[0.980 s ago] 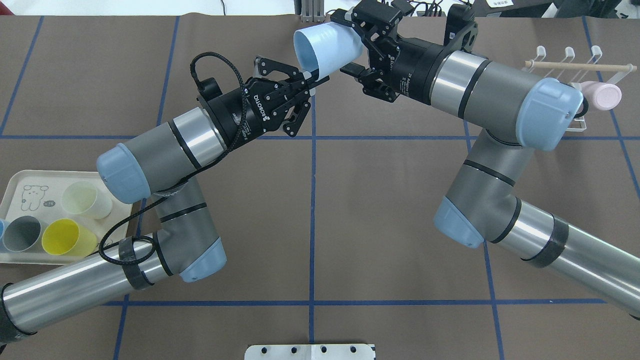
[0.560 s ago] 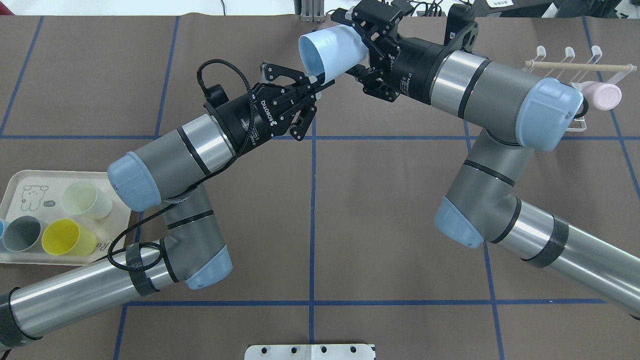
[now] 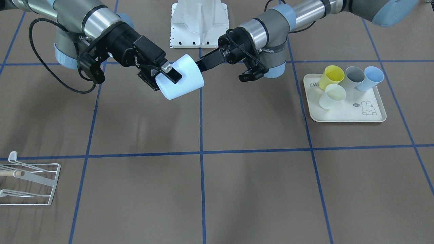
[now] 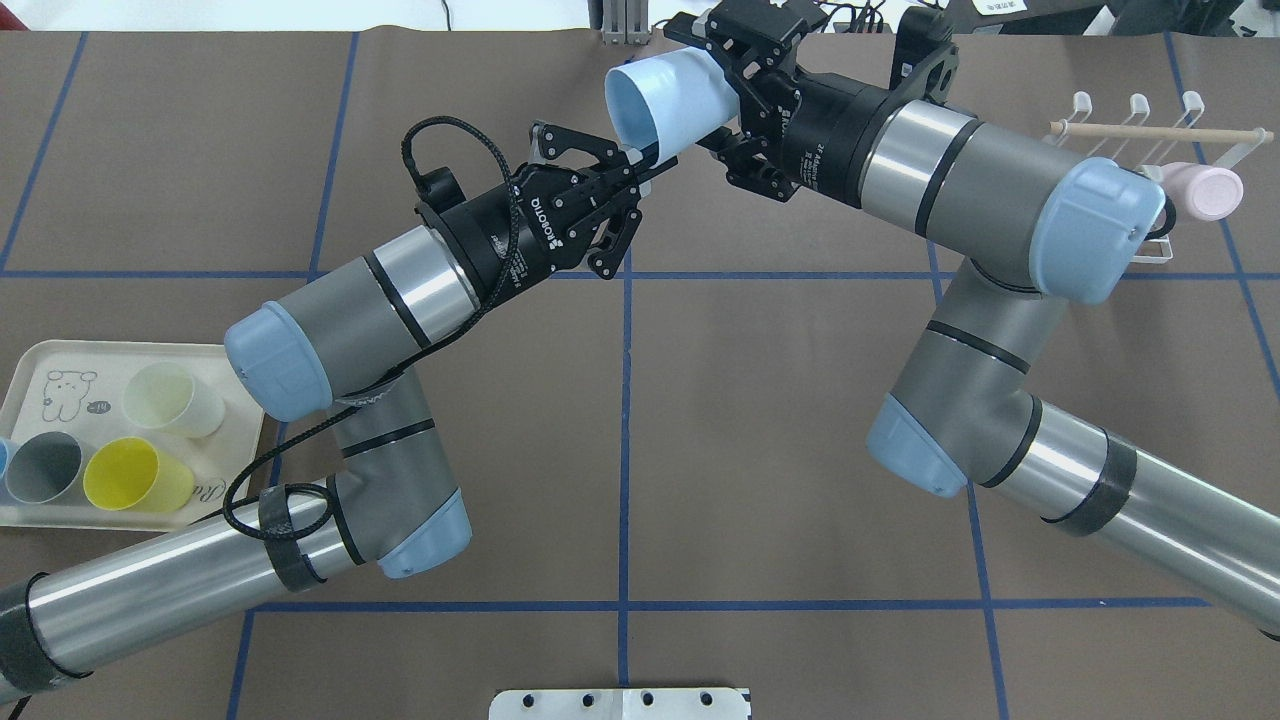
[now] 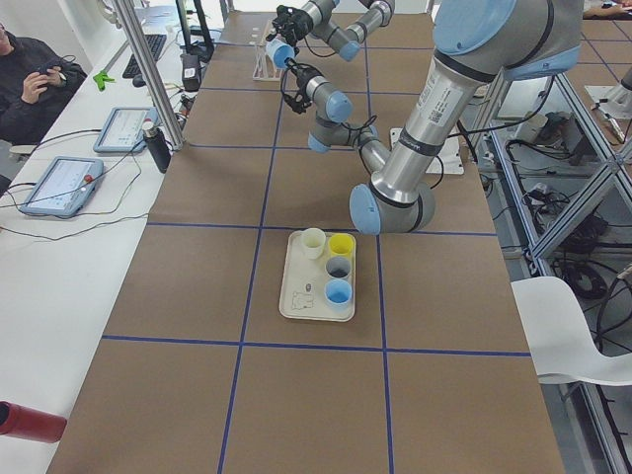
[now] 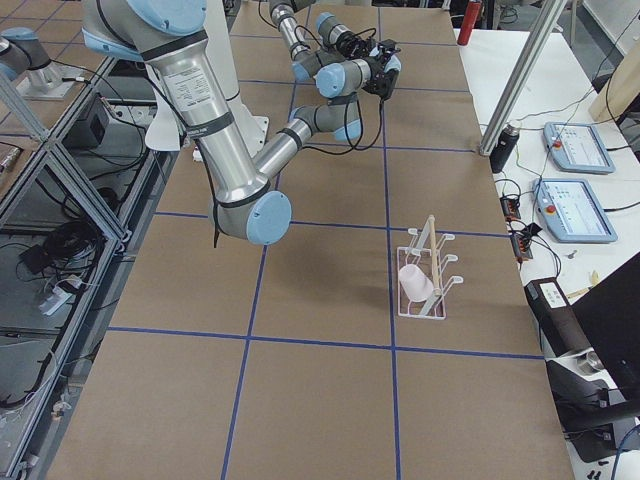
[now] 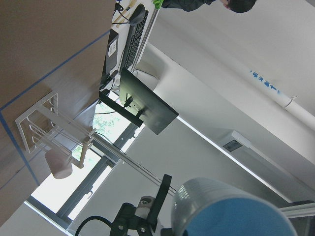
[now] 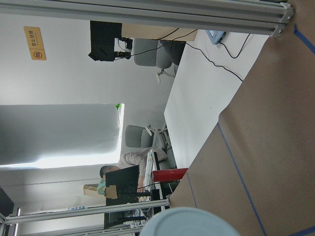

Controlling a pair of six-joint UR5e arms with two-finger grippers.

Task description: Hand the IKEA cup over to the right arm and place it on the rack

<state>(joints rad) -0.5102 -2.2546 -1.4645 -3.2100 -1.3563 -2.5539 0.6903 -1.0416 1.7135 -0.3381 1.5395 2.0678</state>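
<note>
The pale blue IKEA cup (image 4: 672, 95) hangs on its side in the air over the far middle of the table, mouth toward the left arm. My left gripper (image 4: 640, 160) is shut on the cup's rim, seen in the front view as a thin black bar (image 3: 203, 63) at the mouth. Around the cup's (image 3: 184, 81) body the right arm's gripper (image 4: 690, 85) is open, one finger (image 3: 171, 74) lying across the wall. The white wire rack (image 4: 1160, 250) with its wooden peg stands at the far right, a pink cup (image 4: 1210, 190) hanging on it.
A cream tray (image 4: 35, 365) at the near left carries yellow (image 4: 130, 475), grey and pale cups. Both forearms reach across the table's middle. In the side views a person sits at a desk beside the table. The robot's white base plate (image 4: 620, 703) is at the near edge.
The left arm has pushed right, carrying the cup deeper between the right gripper's fingers. The right arm has barely moved.
</note>
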